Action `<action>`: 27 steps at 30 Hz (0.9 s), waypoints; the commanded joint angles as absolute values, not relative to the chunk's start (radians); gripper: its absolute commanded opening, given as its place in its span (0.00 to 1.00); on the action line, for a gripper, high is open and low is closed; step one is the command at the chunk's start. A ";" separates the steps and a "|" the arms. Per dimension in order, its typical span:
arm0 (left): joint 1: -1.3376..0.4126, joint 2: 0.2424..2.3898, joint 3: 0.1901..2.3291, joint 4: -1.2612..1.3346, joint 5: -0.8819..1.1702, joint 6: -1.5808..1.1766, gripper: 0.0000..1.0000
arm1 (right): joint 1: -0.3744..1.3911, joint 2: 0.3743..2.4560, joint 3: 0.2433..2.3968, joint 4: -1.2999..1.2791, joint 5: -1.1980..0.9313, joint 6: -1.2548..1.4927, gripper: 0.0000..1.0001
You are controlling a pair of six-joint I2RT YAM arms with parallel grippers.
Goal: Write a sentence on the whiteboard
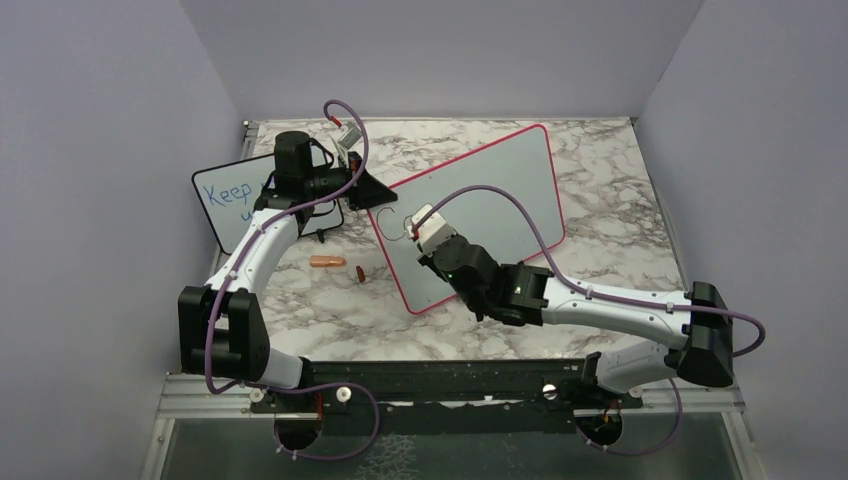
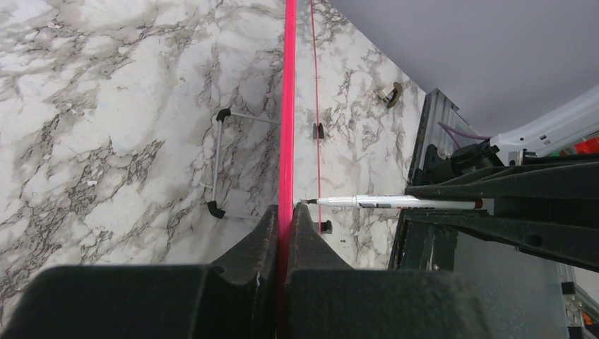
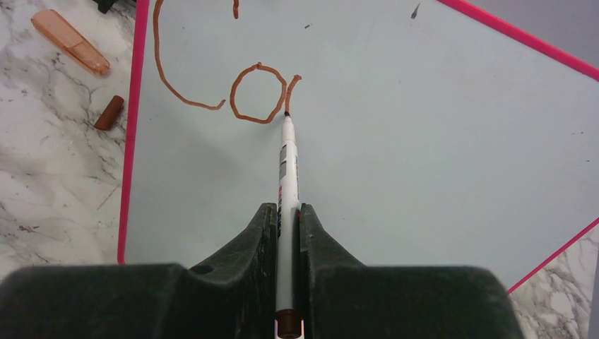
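Grippers on both arms are clamped. The left gripper (image 2: 286, 212) pinches the pink frame of the whiteboard (image 1: 500, 190) at its ten o'clock corner. The right gripper (image 3: 287, 210) is closed around a white marker (image 3: 286, 162), whose tip touches the surface. The board sits skewed near the middle of the marble table (image 1: 600, 200). The sentence (image 3: 233, 95) so far is a reddish-brown "Co" and a short stroke, near the board's nine o'clock edge. An orange cap (image 1: 327, 262) and a small brown piece (image 1: 360, 273) lie just outside that edge, toward eight o'clock. A smaller board (image 1: 225, 200) with blue writing stands at the table's nine o'clock.
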State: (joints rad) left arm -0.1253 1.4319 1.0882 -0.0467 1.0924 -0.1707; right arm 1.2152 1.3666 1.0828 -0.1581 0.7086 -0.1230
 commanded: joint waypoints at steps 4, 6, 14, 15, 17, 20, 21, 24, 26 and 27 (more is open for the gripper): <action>-0.138 1.470 1.071 -0.123 1.057 -0.083 0.00 | 1.209 1.344 1.065 -0.198 0.686 -0.095 0.01; -0.138 1.470 1.071 -0.123 1.058 -0.083 0.00 | 1.209 1.344 1.065 -0.203 0.688 -0.094 0.01; -0.138 1.473 1.070 -0.123 1.059 -0.083 0.00 | 1.209 1.331 1.062 -0.214 0.703 -0.107 0.01; -0.138 1.473 1.071 -0.123 1.060 -0.083 0.00 | 1.209 1.329 1.062 -0.214 0.705 -0.108 0.01; -0.138 1.472 1.071 -0.123 1.060 -0.083 0.00 | 1.209 1.327 1.059 -0.214 0.713 -0.114 0.01; -0.138 1.471 1.071 -0.123 1.060 -0.083 0.00 | 1.209 1.327 1.057 -0.216 0.729 -0.118 0.01; -0.138 1.472 1.071 -0.123 1.060 -0.083 0.00 | 1.209 1.326 1.055 -0.215 0.731 -0.120 0.01; -0.138 1.471 1.071 -0.123 1.062 -0.084 0.00 | 1.209 1.323 1.052 -0.204 0.740 -0.128 0.01; -0.138 1.473 1.071 -0.123 1.062 -0.083 0.00 | 1.209 1.324 1.052 -0.201 0.746 -0.130 0.01; -0.138 1.474 1.071 -0.123 1.062 -0.083 0.00 | 1.208 1.323 1.050 -0.197 0.749 -0.132 0.01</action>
State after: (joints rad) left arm -0.1253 1.4326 1.0889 -0.0471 1.0939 -0.1707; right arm 1.2152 1.3479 1.0626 -0.1936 0.7151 -0.1165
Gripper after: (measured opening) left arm 0.028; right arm 0.157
